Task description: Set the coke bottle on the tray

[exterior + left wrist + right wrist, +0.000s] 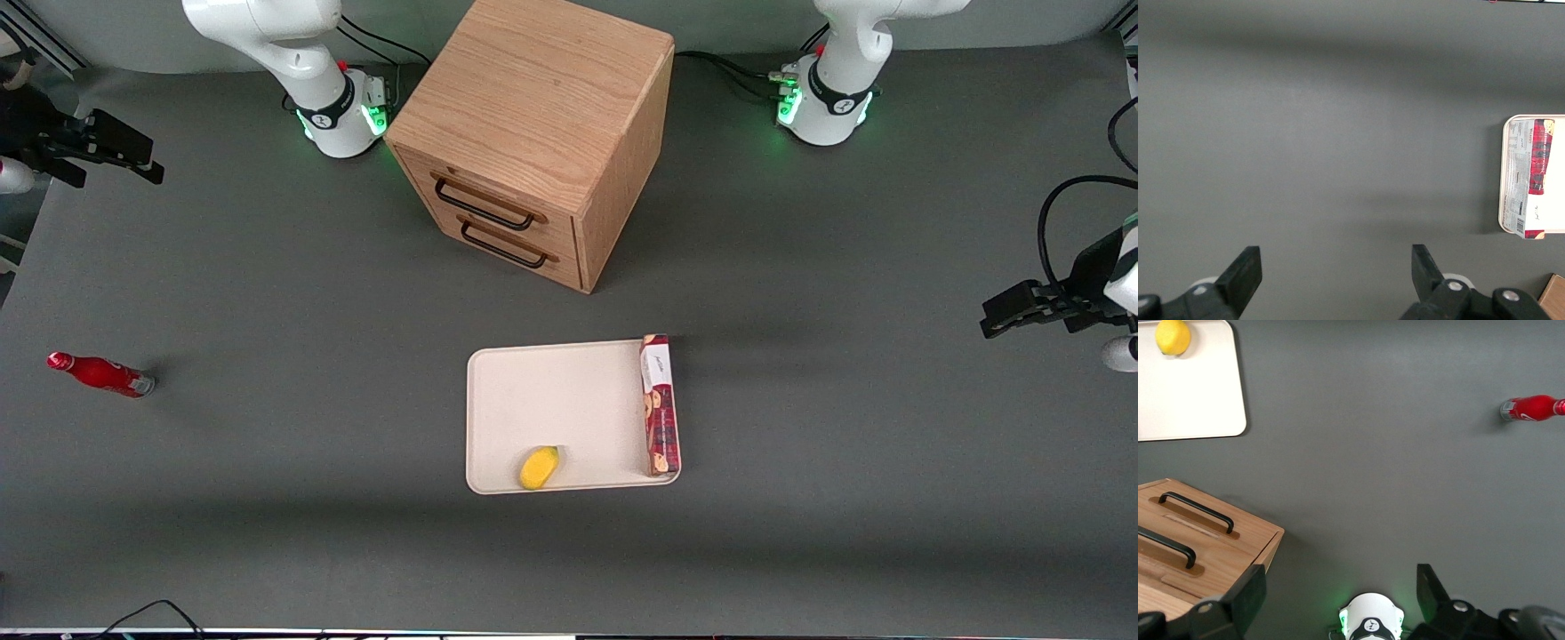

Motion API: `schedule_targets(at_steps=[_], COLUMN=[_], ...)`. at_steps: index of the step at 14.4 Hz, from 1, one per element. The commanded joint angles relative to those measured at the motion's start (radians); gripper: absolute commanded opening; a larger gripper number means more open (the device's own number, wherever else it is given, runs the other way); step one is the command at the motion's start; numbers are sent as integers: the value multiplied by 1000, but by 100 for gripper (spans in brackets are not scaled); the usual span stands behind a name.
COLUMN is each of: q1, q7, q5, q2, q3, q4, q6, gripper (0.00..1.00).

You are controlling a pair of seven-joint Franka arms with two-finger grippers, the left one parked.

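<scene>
The coke bottle [100, 373], small and red with a red cap, lies on its side on the grey table toward the working arm's end; it also shows in the right wrist view [1533, 408]. The cream-white tray [569, 400] lies mid-table in front of the cabinet, far from the bottle, and shows in the right wrist view [1191, 393]. My right gripper [142, 158] hangs open and empty high above the table, farther from the front camera than the bottle. Its fingers [1339, 581] are wide apart with nothing between them.
A wooden two-drawer cabinet [533, 133] stands farther from the camera than the tray. On the tray lie a yellow lemon [539, 468] and a long red biscuit box [660, 404] along one rim. The arm bases [342, 107] stand beside the cabinet.
</scene>
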Motion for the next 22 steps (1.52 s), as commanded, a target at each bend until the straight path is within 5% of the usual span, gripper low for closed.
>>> schedule_targets(at_steps=[1,5,6,11,15,22], q1=[17,30,27,33,27,-32], q7=[8,0,-27,-683,-1007,-1316], q5=[-23,-57,-110,-114,3,267], q2=[-1,7,17,85,247,525], q3=[-11,-15,-30,-360,-491,-549], q4=[2,-2,-12,-169,-168,-167], q6=[8,20,25,320,544,864], gripper=[100,100,100,100,100,100])
